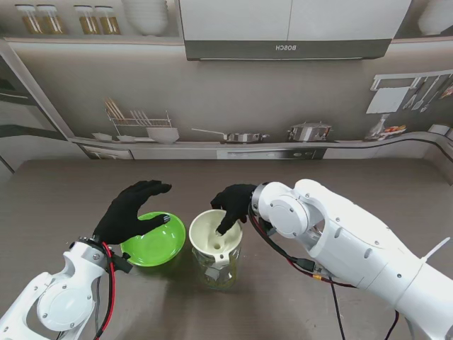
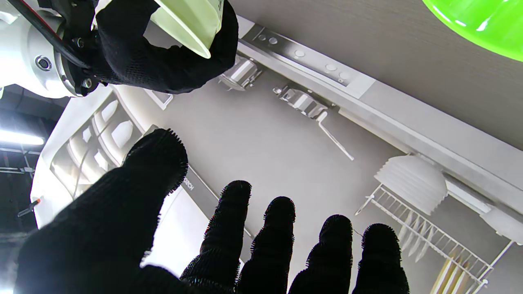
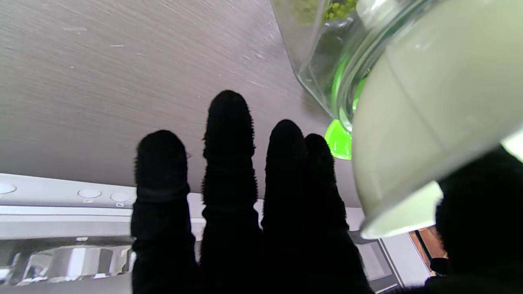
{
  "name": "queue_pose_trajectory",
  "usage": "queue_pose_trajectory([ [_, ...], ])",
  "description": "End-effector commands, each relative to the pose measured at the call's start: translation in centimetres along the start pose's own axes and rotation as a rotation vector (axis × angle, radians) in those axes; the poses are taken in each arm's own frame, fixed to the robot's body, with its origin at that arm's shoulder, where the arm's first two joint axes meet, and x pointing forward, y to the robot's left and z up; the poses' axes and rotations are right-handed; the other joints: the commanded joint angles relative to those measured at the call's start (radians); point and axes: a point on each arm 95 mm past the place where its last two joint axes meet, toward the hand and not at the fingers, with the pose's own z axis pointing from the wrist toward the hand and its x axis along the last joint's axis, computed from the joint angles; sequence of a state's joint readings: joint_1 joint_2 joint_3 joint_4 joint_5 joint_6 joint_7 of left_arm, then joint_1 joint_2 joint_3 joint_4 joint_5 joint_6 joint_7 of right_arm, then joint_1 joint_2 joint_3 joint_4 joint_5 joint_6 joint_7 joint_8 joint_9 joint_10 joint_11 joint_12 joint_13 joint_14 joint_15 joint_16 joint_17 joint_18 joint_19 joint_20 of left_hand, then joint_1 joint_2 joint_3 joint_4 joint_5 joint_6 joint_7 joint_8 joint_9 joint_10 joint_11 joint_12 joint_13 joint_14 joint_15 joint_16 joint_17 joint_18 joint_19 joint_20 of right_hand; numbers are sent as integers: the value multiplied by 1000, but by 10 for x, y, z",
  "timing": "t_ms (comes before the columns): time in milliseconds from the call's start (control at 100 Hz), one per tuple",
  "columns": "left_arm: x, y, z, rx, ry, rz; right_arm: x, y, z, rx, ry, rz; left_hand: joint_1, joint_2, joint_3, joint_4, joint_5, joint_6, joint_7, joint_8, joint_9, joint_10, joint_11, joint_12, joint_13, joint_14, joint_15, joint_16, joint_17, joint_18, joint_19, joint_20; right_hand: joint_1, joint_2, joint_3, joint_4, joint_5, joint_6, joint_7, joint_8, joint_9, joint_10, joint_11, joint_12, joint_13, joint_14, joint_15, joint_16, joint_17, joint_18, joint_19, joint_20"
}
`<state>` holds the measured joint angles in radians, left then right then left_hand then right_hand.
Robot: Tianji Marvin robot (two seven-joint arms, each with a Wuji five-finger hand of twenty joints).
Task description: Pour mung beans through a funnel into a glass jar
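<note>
Left hand is hovering with fingers spread and grasping nothing, high over the far left rim of the green bowl, which is sitting toward the counter's near edge and looks empty. Beside it on the right, the glass jar is carrying the pale funnel in its mouth, with mung beans showing inside the glass. Right hand is closing on the funnel's far rim, thumb inside. To finish well, I judge it should be lifting the funnel straight up, slowly, so the jar is not tipping.
</note>
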<state>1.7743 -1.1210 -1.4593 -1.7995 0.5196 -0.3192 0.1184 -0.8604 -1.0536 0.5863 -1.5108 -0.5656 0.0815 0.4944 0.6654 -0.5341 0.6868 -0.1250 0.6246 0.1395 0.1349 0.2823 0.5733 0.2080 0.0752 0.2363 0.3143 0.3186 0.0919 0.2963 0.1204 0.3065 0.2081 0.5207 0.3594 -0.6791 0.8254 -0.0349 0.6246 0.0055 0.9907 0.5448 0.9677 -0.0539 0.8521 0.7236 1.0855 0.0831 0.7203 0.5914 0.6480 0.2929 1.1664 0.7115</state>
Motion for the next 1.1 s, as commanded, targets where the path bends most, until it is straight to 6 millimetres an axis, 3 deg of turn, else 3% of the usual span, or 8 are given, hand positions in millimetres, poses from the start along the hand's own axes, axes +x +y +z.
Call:
queue_pose_trajectory([
  [0, 3, 1, 0, -8, 0, -9, 4, -2, 2, 16, 18, -4, 9, 26, -12, 43, -8, -16, -12, 2, 7, -12, -2, 0, 10, -21, 8, -3, -7, -31, -32, -11, 37, -22, -30, 15, 58, -26, 44, 33, 72, -44, 11, 24, 64, -23, 33, 23, 16, -14, 48, 2],
  [40, 3, 1, 0, -8, -1, -10, 4, -2, 3, 11, 23, -6, 10, 28, -14, 43, -6, -15, -11, 2, 7, -11, -3, 0, 9, -20, 8, -3, -6, -31, -32, -11, 75, -15, -55, 15, 97, -40, 55, 37, 118, -51, 10, 29, 96, -33, 49, 31, 32, -21, 62, 0],
  [140, 3, 1, 0, -8, -4, -12, 4, -2, 5, -2, 34, -3, 12, 34, -19, 43, -2, -16, -10, 2, 8, -12, -2, 0, 10, -20, 8, -3, -6, -30, -32, -11, 226, -45, -133, 0, 140, -102, 178, -152, 216, -60, 1, 38, 162, -53, 78, 55, 71, -40, 104, -18],
  [160, 3, 1, 0, -7, -4, -13, 4, -2, 5, -4, 36, -1, 12, 36, -20, 43, -2, -15, -10, 2, 8, -11, -2, 0, 10, -20, 8, -3, -6, -30, -32, -11, 221, -89, -30, -21, 140, -119, 215, -183, 236, -63, -1, 51, 172, -60, 84, 61, 80, -45, 116, -21],
  [200, 3, 1, -1, -7, -6, -13, 4, -2, 6, -7, 42, 0, 12, 37, -22, 43, -3, -14, -11, 2, 9, -10, -3, 0, 11, -21, 8, -3, -5, -30, -32, -11, 126, -194, 364, -170, 161, -137, 243, -206, 279, -70, -12, 70, 187, -69, 98, 72, 98, -67, 141, -24],
  [270, 3, 1, -1, -6, -8, -16, 4, -2, 7, -15, 57, -12, 13, 43, -27, 44, -1, -12, -10, 2, 8, -10, -3, -1, 11, -18, 7, -3, -6, -29, -32, -11, 106, -203, 473, -250, 199, -145, 244, -214, 329, -76, -25, 62, 197, -90, 100, 79, 134, -115, 180, -24],
  [560, 3, 0, -1, 5, -19, -31, 5, 2, 6, -29, 79, -18, 16, 66, -47, 45, 4, -9, -10, 2, 14, -7, -3, -1, 15, -15, 7, -3, -4, -28, -31, -11, 107, -70, 511, -307, 162, -137, 279, -158, 402, -98, 28, 144, 233, -114, 303, 183, 235, -223, 293, -9],
  [1090, 4, -1, -2, 20, -34, -57, 11, 11, -5, -125, 116, 4, 23, 96, -80, 49, 13, -7, -7, 3, 23, -2, -3, -1, 22, -14, 6, -3, -2, -25, -30, -10, 113, -85, 661, -379, 149, -188, 301, -64, 461, -104, 89, 279, 231, -121, 653, 307, 381, -272, 422, 148],
])
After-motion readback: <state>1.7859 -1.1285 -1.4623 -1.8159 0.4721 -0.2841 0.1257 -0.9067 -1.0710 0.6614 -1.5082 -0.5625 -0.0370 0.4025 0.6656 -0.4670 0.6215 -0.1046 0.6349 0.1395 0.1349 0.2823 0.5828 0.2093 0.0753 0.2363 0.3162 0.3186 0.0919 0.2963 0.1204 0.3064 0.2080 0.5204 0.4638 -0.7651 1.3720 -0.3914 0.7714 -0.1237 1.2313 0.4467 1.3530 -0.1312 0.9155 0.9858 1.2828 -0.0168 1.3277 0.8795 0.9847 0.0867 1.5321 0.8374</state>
